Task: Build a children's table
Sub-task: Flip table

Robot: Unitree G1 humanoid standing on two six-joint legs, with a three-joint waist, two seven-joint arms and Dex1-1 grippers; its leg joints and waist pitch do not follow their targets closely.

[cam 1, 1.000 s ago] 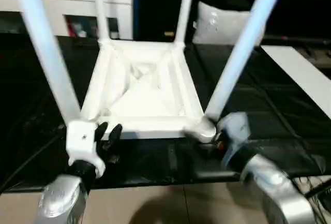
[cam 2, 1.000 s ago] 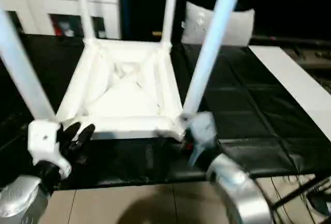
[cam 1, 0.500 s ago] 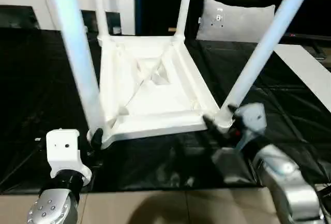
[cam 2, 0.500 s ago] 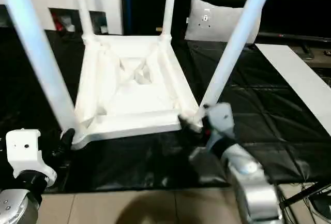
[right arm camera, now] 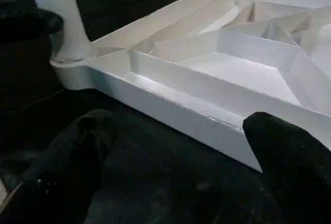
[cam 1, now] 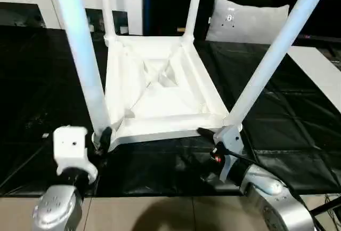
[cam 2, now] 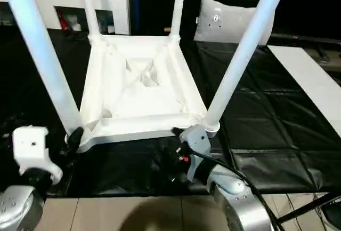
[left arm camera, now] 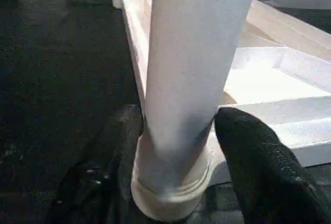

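Nearest you are two silver forearms, one gripper each. Your left gripper sits at the near left corner of the upturned tabletop, its two black fingers spread either side of the foot of the near left leg; whether they press on it you cannot tell. Your right gripper has its fingers set wide apart with nothing between them, just short of the tabletop's near edge, by the near right leg.

The table lies upside down on the black mat. You can count four legs, all standing in corner sockets: two near, two far. Every leg is cut off by the head views' top edge.

The right wrist view shows you the ribs under the tabletop close up, plus a socket with its leg.

Beyond the table lie one grey pillow and one white board, partly cut off.
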